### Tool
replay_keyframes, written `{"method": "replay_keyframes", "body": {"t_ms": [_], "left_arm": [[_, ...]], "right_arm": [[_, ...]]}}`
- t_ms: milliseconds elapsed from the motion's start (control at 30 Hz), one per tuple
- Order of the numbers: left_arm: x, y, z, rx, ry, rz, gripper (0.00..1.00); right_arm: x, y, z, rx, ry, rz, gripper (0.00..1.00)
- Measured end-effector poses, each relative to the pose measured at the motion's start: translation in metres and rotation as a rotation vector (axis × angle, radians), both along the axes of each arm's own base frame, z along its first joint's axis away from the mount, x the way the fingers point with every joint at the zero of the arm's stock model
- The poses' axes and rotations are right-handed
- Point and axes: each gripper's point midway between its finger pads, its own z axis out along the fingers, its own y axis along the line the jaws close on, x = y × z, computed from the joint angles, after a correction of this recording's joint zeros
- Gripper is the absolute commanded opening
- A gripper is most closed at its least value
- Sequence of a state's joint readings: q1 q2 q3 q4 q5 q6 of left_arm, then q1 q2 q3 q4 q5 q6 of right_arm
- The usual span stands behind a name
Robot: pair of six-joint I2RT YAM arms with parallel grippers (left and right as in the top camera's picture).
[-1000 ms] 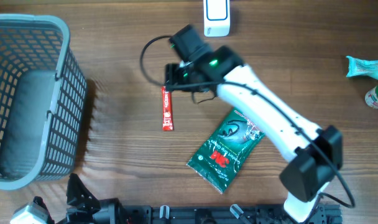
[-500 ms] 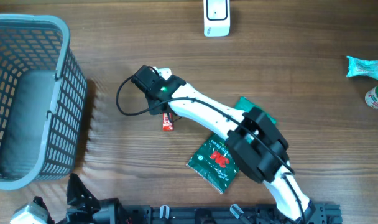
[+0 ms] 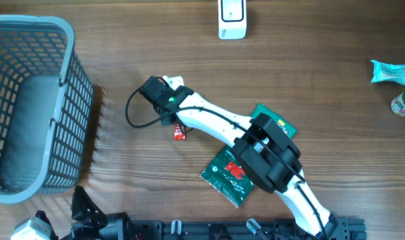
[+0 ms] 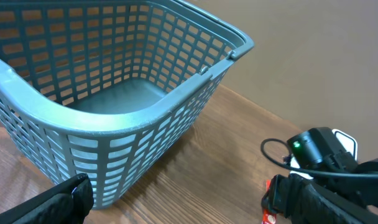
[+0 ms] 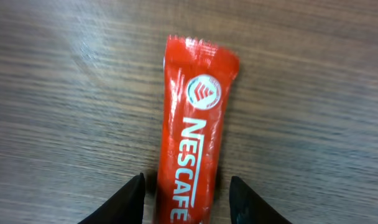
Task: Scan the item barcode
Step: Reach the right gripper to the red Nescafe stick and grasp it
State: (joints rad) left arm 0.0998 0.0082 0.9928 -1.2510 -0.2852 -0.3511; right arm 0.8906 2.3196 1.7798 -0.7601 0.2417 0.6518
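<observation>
Brown wooden tabletop (image 3: 322,53) is seen throughout. At far left a grey mesh basket (image 3: 82,100) is set, with the left gripper (image 4: 179,202) held near it, jaws spread wide around nothing. Near the middle the red Nescafé stick (image 5: 198,124) is laid flat and straddled by the right gripper (image 5: 188,199), jaws parted, a slim gap left on each side. Further right a white device (image 3: 232,20) and a green packet (image 3: 229,175) are placed.
</observation>
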Motion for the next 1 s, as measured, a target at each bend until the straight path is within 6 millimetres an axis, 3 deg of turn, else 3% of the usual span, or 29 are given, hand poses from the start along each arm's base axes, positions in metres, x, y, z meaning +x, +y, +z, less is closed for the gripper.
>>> {"method": "replay_keyframes", "body": {"t_ms": [100,267,433,667,833,933,1000], "left_arm": [[0.0,0.0,0.0,0.0,0.0,0.0,1.0],[0.0,0.0,0.0,0.0,0.0,0.0,1.0],[0.0,0.0,0.0,0.0,0.0,0.0,1.0],[0.0,0.0,0.0,0.0,0.0,0.0,1.0],[0.0,0.0,0.0,0.0,0.0,0.0,1.0],[0.0,0.0,0.0,0.0,0.0,0.0,1.0],[0.0,0.0,0.0,0.0,0.0,0.0,1.0]], "right_arm": [[-0.005,0.003,0.0,-0.012,-0.005,0.011,0.4],[-0.016,0.009,0.001,-0.039,-0.02,0.037,0.27],[-0.019,0.009,0.0,-0.047,-0.017,0.042,0.06],[-0.029,0.008,0.0,-0.026,0.081,0.08,0.05],[-0.063,0.025,0.019,0.325,0.488,0.218,0.05],[-0.092,0.019,0.063,0.621,0.8,0.294,0.05],[-0.098,0.014,0.082,0.723,0.887,0.311,0.05]]}}
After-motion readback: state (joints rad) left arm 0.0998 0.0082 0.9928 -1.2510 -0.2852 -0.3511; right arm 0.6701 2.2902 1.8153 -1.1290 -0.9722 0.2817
